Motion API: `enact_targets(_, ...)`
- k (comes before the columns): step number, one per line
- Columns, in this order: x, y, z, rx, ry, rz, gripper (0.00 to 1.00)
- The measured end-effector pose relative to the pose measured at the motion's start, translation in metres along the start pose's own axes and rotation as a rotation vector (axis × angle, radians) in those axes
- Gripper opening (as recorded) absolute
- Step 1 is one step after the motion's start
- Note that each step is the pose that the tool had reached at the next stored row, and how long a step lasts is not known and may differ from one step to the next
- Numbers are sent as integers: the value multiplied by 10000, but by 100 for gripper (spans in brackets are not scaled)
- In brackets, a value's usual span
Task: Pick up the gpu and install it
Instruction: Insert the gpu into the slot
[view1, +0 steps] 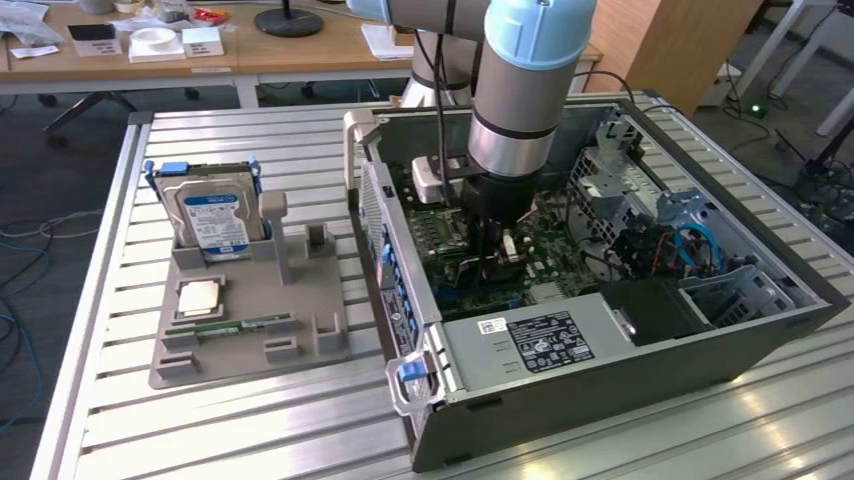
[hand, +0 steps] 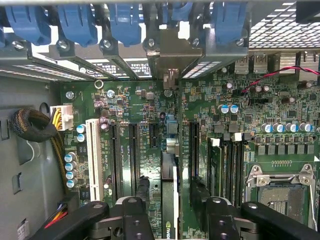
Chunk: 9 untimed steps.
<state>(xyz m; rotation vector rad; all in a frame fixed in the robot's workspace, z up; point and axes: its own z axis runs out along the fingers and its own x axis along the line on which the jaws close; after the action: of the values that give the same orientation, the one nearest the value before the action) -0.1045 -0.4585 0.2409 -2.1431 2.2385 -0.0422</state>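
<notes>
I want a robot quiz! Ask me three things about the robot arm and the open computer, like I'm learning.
1. True or false: the gpu stands on its edge on the motherboard, between the fingers of the gripper.
2. What stands upright in the grey holder beside the computer case? A) a hard drive B) a keyboard C) a cup
3. Fill in: the gripper's fingers are ____ (open or shut).

Key: 1 true; 2 A; 3 open, with a gap on each side of the card.
</notes>
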Motion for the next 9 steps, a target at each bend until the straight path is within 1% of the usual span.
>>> enact_targets(4,0,0,0,0,0,0,45)
enact_targets(5,0,0,0,0,0,0,39)
enact_targets(6,0,0,0,0,0,0,39)
enact_targets(8,0,0,0,0,-1,-1,27)
enact_targets(9,0,0,0,0,0,-1,26)
